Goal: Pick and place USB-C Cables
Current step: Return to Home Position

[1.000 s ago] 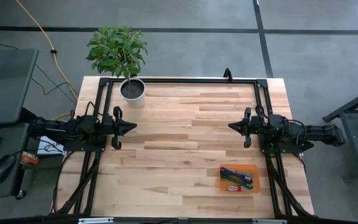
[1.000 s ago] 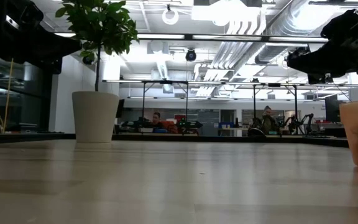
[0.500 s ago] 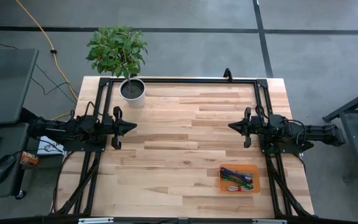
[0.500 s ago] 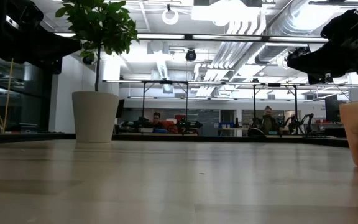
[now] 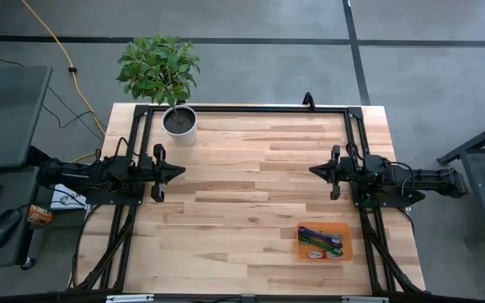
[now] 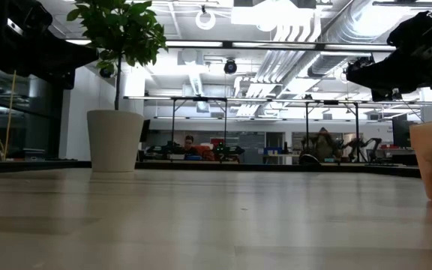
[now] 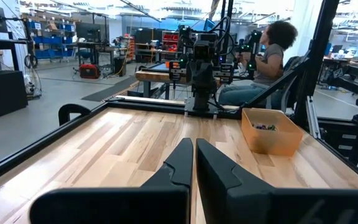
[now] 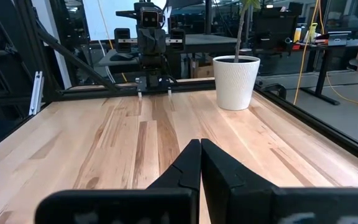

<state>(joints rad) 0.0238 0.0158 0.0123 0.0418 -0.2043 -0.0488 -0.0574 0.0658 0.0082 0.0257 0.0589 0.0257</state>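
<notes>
The USB-C cables [image 5: 322, 241] lie bundled together inside the flat orange tray [image 5: 303, 250] near the table's near right corner; green, dark blue and white-red bundles show, the grey one I cannot make out. In the left wrist view the tray [image 7: 271, 132] shows as an orange box with cable ends [image 7: 265, 127] just over its rim. My left gripper [image 5: 178, 172] hovers shut at the table's left side, my right gripper [image 5: 314, 172] shut at the right side. Both point toward the table's middle, well apart from the tray.
A white pot with a green plant [image 5: 179, 123] stands at the far left corner. A black frame [image 5: 251, 108] runs along the table's edges. The wooden middle [image 5: 242, 194] lies between the grippers. A seated person [image 7: 266, 59] shows beyond the table's right side.
</notes>
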